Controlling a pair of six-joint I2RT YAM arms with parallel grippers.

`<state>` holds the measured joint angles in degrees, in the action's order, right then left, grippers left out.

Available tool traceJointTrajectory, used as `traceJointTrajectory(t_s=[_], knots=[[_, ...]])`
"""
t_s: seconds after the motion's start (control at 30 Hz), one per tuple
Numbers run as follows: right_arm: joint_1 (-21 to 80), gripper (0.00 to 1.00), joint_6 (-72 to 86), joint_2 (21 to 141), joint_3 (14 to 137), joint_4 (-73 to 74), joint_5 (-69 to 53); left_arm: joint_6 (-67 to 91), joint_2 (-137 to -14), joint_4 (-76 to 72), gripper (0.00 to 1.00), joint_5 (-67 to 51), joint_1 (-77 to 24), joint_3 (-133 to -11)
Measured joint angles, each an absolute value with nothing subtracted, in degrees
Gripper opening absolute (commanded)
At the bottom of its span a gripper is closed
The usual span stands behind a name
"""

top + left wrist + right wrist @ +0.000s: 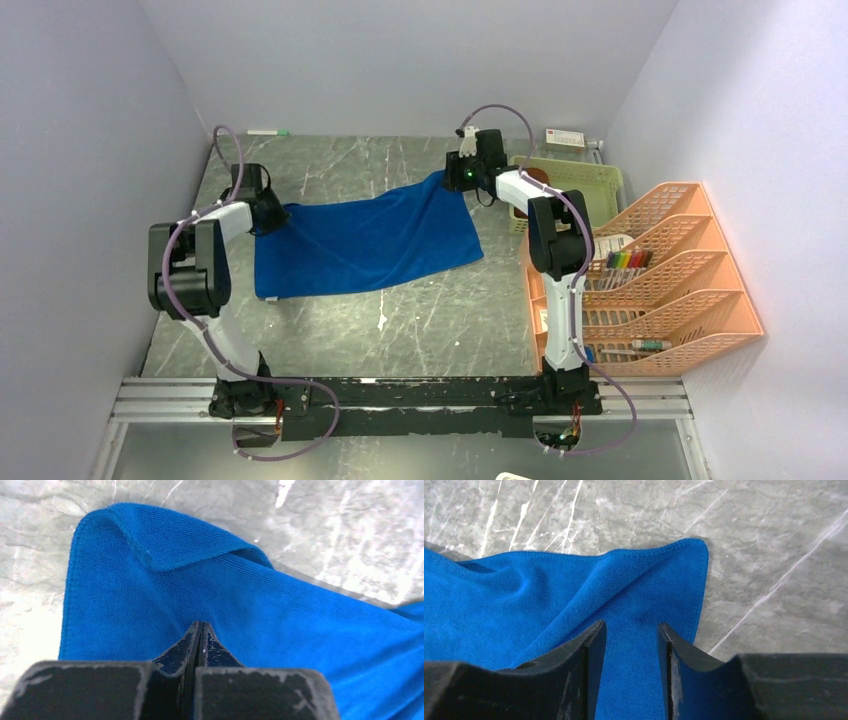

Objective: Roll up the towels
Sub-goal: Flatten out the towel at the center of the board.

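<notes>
Your blue towel (365, 245) lies spread on the grey marble table (400, 330), approx. in the middle. Its long side goes from left to right, w/ some soft wrinkles.

The far-left corner is drawn up a little toward the left gripper (200, 630). Its fingers (175, 655) are pressed together on the cloth there. In the left wrist view you see the hem folded over just beyond the tips.

At the far-right corner the right gripper (631, 630) stands over the towel w/ its fingers (589, 650) apart. Blue cloth shows in the gap between them, and the corner itself lies on the table just past the tips. As far as the right wrist view shows, the cloth is not clamped.

Behind the right arm, at the far right of the table, you have a green basket (600, 175). A bit of the rust-brown towel (537, 178) shows inside, but the arm hides most of it. Near the basket, along the right wall, stands an orange rack (680, 290) w/ small items in its compartments.
</notes>
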<state>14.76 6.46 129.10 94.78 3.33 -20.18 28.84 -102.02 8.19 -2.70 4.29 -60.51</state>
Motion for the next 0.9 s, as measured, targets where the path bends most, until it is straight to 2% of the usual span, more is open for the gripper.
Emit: traceJointTrajectory(t_s=[0.23, 0.47, 0.9], knots=[[14.85, 0.38, 7.29, 129.08, 91.61, 2.7, -20.51, 29.85, -110.17, 7.01, 0.07, -0.71, 4.49, -67.16], [14.81, 0.37, 10.33, 124.14, 81.28, -1.63, -20.05, 29.98, -118.15, 7.35, 0.07, 0.25, 6.39, -76.88], [14.9, 0.36, 13.8, 122.39, 78.7, -1.98, -17.85, 28.01, -131.81, 14.79, 0.08, -9.47, 12.47, -98.83]])
